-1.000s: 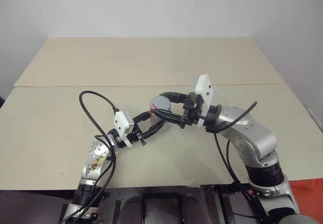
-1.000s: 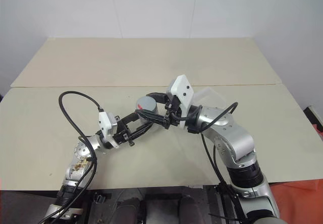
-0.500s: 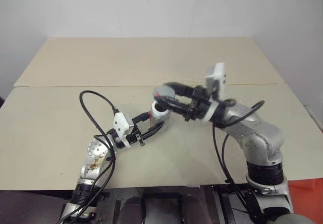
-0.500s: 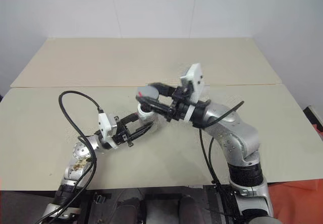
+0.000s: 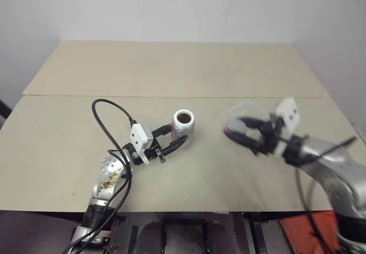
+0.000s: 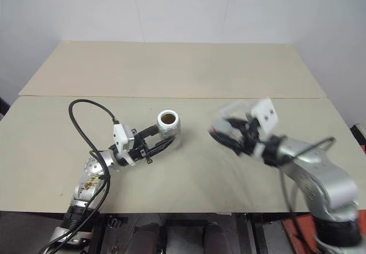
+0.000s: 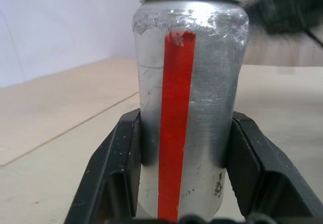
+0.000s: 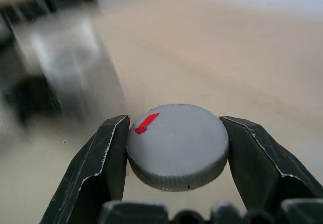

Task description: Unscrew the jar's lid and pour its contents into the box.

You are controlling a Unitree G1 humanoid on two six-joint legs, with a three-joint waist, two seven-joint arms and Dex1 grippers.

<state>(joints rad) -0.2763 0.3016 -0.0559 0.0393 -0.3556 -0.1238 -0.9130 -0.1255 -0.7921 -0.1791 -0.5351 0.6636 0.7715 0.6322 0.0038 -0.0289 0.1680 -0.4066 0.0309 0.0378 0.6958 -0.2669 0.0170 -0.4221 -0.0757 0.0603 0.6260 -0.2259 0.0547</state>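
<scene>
Lid [image 8: 176, 144] is off, clamped in right gripper [image 8: 176, 148] at frame right. Left gripper [image 7: 184, 148] grips open jar [image 5: 183, 124] upright, mid-frame, brown contents [image 5: 183, 117] inside. Pour into box not yet done.

The silver metal jar [image 5: 183, 124] with a red stripe stands upright and uncapped, brown contents [image 5: 183, 117] visible in its mouth. The flat grey round lid [image 8: 176, 146], red-marked, is held well apart in the right gripper.
</scene>
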